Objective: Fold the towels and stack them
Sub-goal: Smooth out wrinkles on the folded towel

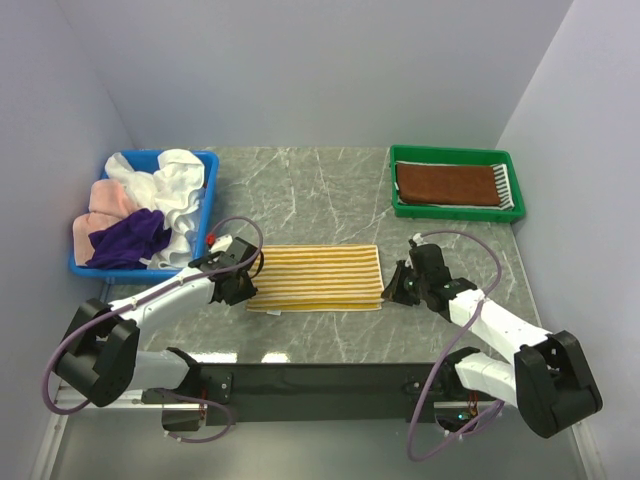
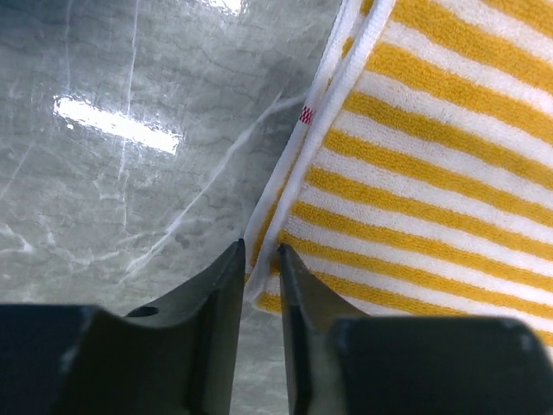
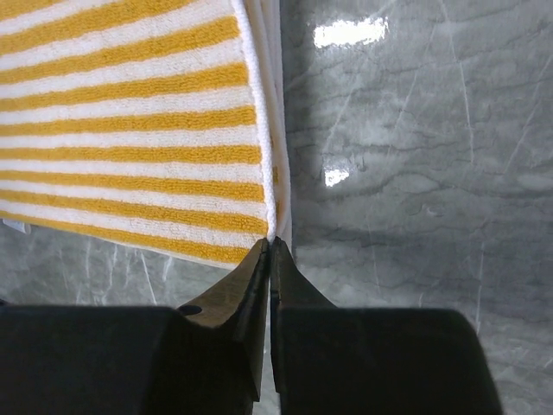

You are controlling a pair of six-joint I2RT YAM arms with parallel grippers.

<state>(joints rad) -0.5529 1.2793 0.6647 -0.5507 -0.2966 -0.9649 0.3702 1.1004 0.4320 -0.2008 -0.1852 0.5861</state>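
Yellow-striped towel (image 1: 315, 277) lies flat in the middle of the bench (image 1: 330, 195), long axis running left to right, stripes along it. The left wrist view picks up a tiny red mark (image 2: 305, 114) on the white hem — too small to read, and lost from above. Left fingers (image 2: 226, 294) straddle that left hem; right fingers (image 3: 246, 294) clamp the near right corner. Only the top view shows the bins — blue bin (image 1: 212, 172) heaped with loose towels (image 1: 170, 185) in white, pink and purple, green bin (image 1: 450, 150) holding a brown towel (image 1: 445, 184).
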